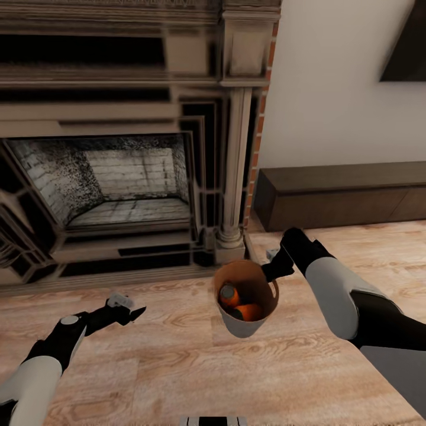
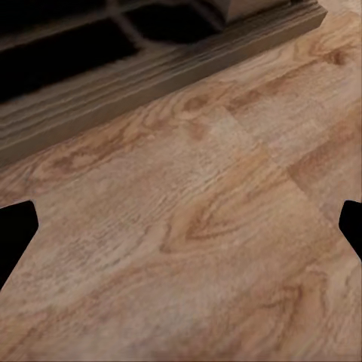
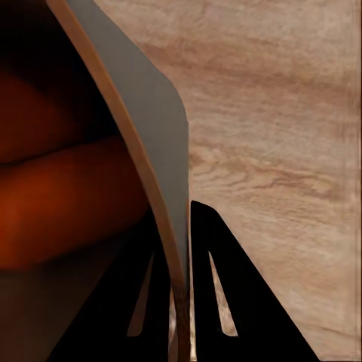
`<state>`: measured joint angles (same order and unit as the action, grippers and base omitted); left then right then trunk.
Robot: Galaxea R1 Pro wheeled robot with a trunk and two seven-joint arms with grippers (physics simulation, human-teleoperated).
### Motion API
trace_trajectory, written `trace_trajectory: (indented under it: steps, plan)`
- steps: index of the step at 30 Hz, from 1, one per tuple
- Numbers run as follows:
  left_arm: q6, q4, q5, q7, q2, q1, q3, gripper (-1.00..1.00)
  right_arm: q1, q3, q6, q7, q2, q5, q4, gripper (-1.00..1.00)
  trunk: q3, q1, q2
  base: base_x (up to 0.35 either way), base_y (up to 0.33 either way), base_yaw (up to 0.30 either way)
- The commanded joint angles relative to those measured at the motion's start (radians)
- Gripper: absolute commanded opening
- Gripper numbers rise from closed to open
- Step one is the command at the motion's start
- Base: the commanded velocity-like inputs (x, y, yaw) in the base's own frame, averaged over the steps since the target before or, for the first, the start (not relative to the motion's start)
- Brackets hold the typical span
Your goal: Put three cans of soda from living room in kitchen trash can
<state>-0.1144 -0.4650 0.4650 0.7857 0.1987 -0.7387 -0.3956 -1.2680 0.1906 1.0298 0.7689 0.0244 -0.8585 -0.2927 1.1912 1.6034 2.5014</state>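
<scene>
The pale grey trash can (image 1: 241, 329), brown inside, hangs tilted over the plank floor in front of the fireplace. Two orange soda cans (image 1: 229, 294) (image 1: 248, 312) lie inside it; the blue-sided can is hidden or out of view. My right gripper (image 1: 273, 273) is shut on the bin's far right rim. The right wrist view shows the bin wall (image 3: 154, 128) pinched by that gripper (image 3: 181, 249), with an orange can (image 3: 68, 204) inside. My left gripper (image 1: 131, 312) is open and holds nothing, low over the bare floor to the bin's left; in the left wrist view it (image 2: 185, 226) spans wood planks.
The fireplace (image 1: 118, 177) with its stone column (image 1: 234, 177) stands directly ahead. A long low dark-brown cabinet (image 1: 343, 195) runs along the white wall at right, under a black TV corner (image 1: 408, 47). Light wood floor (image 1: 177, 367) stretches towards me.
</scene>
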Motion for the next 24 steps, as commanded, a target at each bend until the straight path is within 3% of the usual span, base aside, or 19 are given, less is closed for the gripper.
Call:
trace_trajectory:
  steps: [1, 8, 18, 24]
  plan:
    - [-0.001, 0.000, 0.000, -0.002, 0.000, 0.001, 0.000, 1.00, -0.001, 0.015, 0.017, 0.008, -0.003, 0.052, 0.005, -1.00, 0.004, 0.000, 0.000, 0.000, 0.000, 0.000]
    - [-0.008, 0.002, 0.001, -0.023, -0.004, 0.007, -0.001, 1.00, 0.006, 0.035, 0.017, 0.010, -0.044, 0.053, 0.044, -1.00, 0.031, 0.003, 0.002, 0.000, 0.000, 0.000]
    - [-0.008, 0.002, 0.000, -0.029, -0.004, 0.017, -0.002, 1.00, 0.012, 0.038, 0.017, 0.006, -0.050, 0.052, 0.052, -1.00, 0.031, 0.003, 0.002, 0.000, 0.000, 0.000]
    - [-0.008, 0.002, 0.001, -0.032, -0.004, 0.018, -0.001, 1.00, 0.018, 0.038, 0.017, 0.003, -0.048, 0.052, 0.052, -1.00, 0.054, 0.006, 0.003, 0.000, 0.000, 0.000]
